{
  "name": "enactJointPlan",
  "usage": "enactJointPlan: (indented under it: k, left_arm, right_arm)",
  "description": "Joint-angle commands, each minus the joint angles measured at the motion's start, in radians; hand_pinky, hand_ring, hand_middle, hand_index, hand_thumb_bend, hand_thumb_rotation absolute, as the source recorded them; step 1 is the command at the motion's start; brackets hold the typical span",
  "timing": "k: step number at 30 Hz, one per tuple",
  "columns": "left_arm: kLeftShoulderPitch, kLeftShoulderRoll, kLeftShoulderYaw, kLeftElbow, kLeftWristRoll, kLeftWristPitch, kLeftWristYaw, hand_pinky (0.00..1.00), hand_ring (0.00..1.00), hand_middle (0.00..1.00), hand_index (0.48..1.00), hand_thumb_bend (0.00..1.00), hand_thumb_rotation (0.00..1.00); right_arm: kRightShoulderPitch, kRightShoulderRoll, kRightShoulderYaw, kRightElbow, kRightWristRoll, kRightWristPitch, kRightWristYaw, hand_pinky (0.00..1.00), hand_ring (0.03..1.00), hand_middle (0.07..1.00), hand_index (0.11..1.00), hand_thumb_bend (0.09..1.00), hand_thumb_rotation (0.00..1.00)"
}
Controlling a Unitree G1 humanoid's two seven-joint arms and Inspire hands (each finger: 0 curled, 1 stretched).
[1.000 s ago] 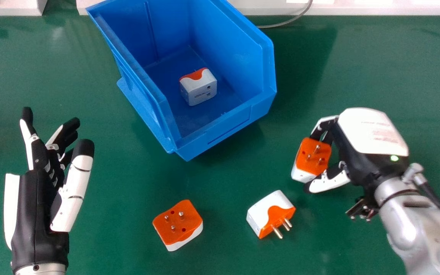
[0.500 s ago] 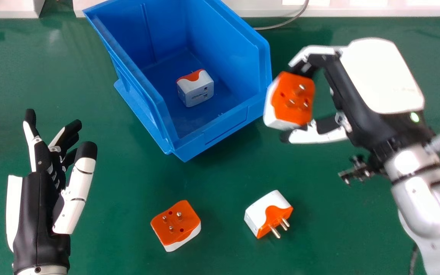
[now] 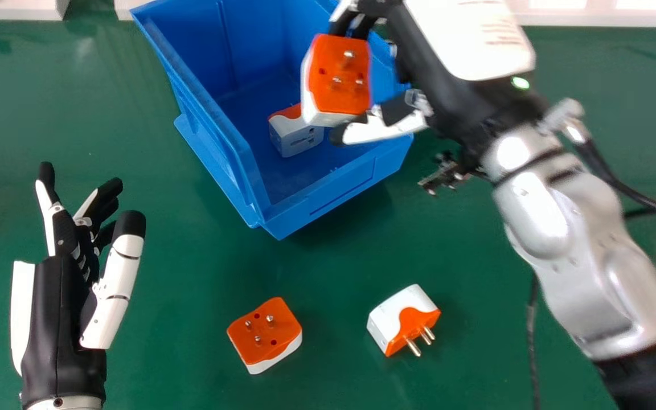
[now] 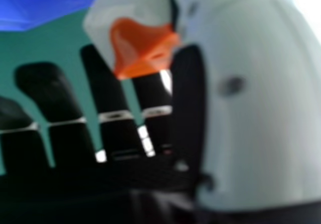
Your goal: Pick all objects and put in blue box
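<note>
The blue box (image 3: 333, 199), open-topped and set at an angle on the worktop (image 3: 191, 296), has one white-and-orange plug adapter (image 3: 296, 138) on its floor, while another adapter (image 3: 336, 85), its orange pin face turned to the head view, is gripped between the fingers and thumb of the right hand (image 3: 470, 37) and overlaps the box's right part. Near the box's low front lie two more, apart: the left adapter (image 3: 262, 336) with its orange face and metal pins upward, the right adapter (image 3: 399, 316) on its side, pins pointing toward the view's bottom right.
</note>
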Motion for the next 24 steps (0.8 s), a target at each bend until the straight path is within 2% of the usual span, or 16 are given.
enactJointPlan:
  k: [1, 3, 5, 7, 8, 10, 11, 15, 17, 19, 22, 24]
  left_arm:
    - [0.005, 0.009, 0.005, -0.023, 0.000, -0.009, 0.004, 0.86, 0.90, 0.89, 0.890, 0.56, 0.76]
    - [0.006, 0.009, 0.006, -0.025, -0.005, -0.012, 0.001, 0.84, 0.89, 0.89, 0.888, 0.56, 0.76]
    - [0.006, 0.009, 0.007, -0.026, -0.008, -0.013, -0.001, 0.84, 0.89, 0.88, 0.885, 0.57, 0.76]
    - [0.009, 0.008, 0.007, -0.034, -0.012, -0.001, -0.002, 0.84, 0.89, 0.88, 0.883, 0.58, 0.75]
    - [0.011, 0.007, 0.008, -0.037, -0.013, 0.003, -0.002, 0.85, 0.89, 0.88, 0.883, 0.59, 0.75]
    - [0.013, 0.008, 0.009, -0.038, -0.017, -0.001, -0.004, 0.85, 0.90, 0.88, 0.890, 0.60, 0.75]
    - [0.015, 0.008, 0.009, -0.040, -0.022, -0.001, -0.007, 0.86, 0.90, 0.88, 0.891, 0.59, 0.75]
    - [0.027, 0.007, 0.009, -0.053, -0.034, 0.005, -0.013, 0.87, 0.91, 0.90, 0.902, 0.57, 0.75]
    - [0.031, 0.004, 0.010, -0.058, -0.026, 0.008, -0.006, 0.86, 0.90, 0.90, 0.903, 0.57, 0.75]
    - [0.033, 0.002, 0.011, -0.058, -0.025, 0.005, -0.003, 0.86, 0.90, 0.89, 0.896, 0.57, 0.75]
    - [0.037, 0.000, 0.011, -0.060, -0.029, 0.005, -0.003, 0.86, 0.90, 0.89, 0.892, 0.58, 0.74]
    - [0.044, -0.005, 0.010, -0.069, -0.031, 0.016, -0.001, 0.86, 0.90, 0.89, 0.889, 0.58, 0.74]
  right_arm:
    - [-0.087, 0.034, 0.015, 0.050, -0.012, -0.005, -0.040, 0.10, 0.151, 0.216, 0.470, 0.482, 0.15]
    - [-0.129, 0.069, 0.037, 0.121, -0.033, 0.020, -0.048, 0.09, 0.144, 0.217, 0.471, 0.483, 0.15]
    - [-0.172, 0.099, 0.051, 0.202, -0.025, 0.023, -0.052, 0.12, 0.178, 0.260, 0.474, 0.484, 0.15]
    - [-0.216, 0.126, 0.066, 0.279, -0.030, 0.045, -0.050, 0.20, 0.285, 0.377, 0.481, 0.483, 0.15]
    - [-0.242, 0.135, 0.079, 0.321, -0.041, 0.060, -0.045, 0.21, 0.308, 0.401, 0.481, 0.483, 0.15]
    - [-0.289, 0.152, 0.096, 0.406, -0.047, 0.070, -0.058, 0.26, 0.376, 0.467, 0.485, 0.481, 0.15]
    - [-0.311, 0.159, 0.104, 0.445, -0.050, 0.074, -0.067, 0.29, 0.410, 0.495, 0.486, 0.480, 0.15]
    - [-0.399, 0.196, 0.129, 0.616, -0.049, 0.082, -0.125, 0.27, 0.378, 0.464, 0.483, 0.482, 0.15]
    - [-0.440, 0.216, 0.136, 0.694, -0.038, 0.085, -0.135, 0.23, 0.335, 0.427, 0.483, 0.484, 0.15]
    - [-0.480, 0.235, 0.143, 0.766, -0.029, 0.087, -0.136, 0.22, 0.316, 0.412, 0.485, 0.485, 0.14]
    - [-0.527, 0.264, 0.142, 0.861, -0.009, 0.090, -0.138, 0.25, 0.365, 0.458, 0.487, 0.488, 0.14]
    - [-0.551, 0.282, 0.138, 0.911, 0.008, 0.101, -0.143, 0.26, 0.377, 0.463, 0.486, 0.491, 0.14]
